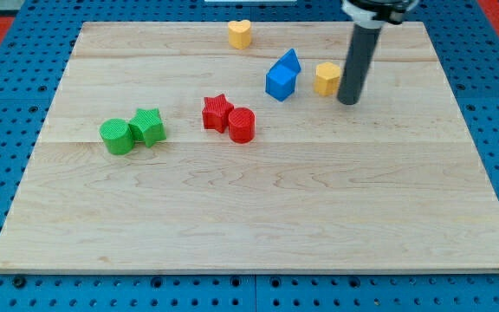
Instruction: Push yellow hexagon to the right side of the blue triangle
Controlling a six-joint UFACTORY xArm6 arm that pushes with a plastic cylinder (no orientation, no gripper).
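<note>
Inspecting one rod only: no fingers fitted, so no apart-or-together state to record. Resting my tip [347,101] on the bench [232,225], in the upper part of the view, towards the view's right.

Finding the yellow hexagon [327,78] just beside my tip, on its view's-left side and slightly towards the view's top. Cannot tell whether touching or narrowly apart, the rod partly covering that edge. Showing no marked long axis on the hexagon.

Noting the blue triangle [289,62] further to the view's left of my tip, beyond the hexagon, with a second blue block [279,82] touching it on the lower left. Judging the hexagon as already lying on the view's right of the triangle, near but apart, so the task looks close to done.

Judging the deciding relation thus: hexagon sitting between my tip and the triangle. Pushing towards the view's left would be closing that gap, risking contact with the blue pair.

Recording, well apart from my tip: yellow heart [239,34] towards the view's top left; red star [217,113] and red cylinder [242,126] touching; green cylinder [116,136] and green star [148,126] far on the view's left
</note>
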